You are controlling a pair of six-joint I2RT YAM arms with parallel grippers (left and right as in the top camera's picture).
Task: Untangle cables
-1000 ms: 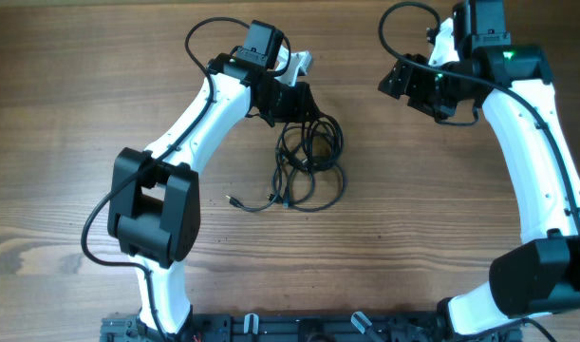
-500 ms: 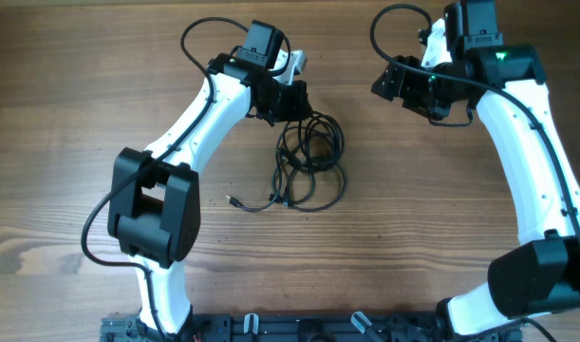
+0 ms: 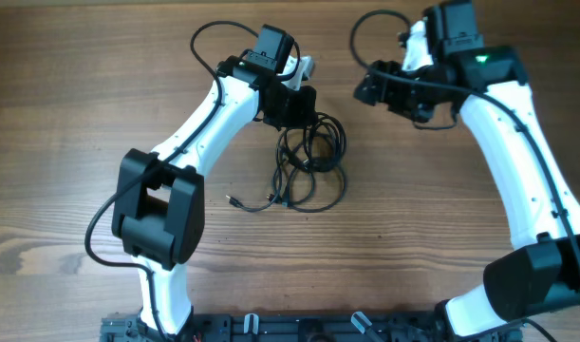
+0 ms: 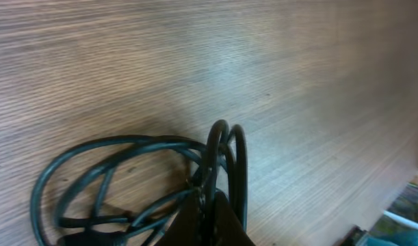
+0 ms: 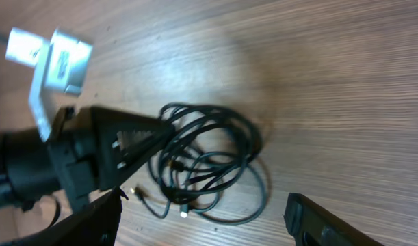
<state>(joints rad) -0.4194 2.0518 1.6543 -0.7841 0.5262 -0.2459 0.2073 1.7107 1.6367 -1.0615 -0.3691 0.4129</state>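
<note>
Cables (image 3: 308,163) in tangled black loops, left claw (image 4: 209,213) pinching them, right claw (image 3: 367,88) spread wide

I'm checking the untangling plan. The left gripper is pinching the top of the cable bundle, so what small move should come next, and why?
Probably bring the open right gripper down onto a loose lower loop of the cables. The left gripper is shut on their top loops, while the right one hangs apart, empty, facing the bundle.
</note>
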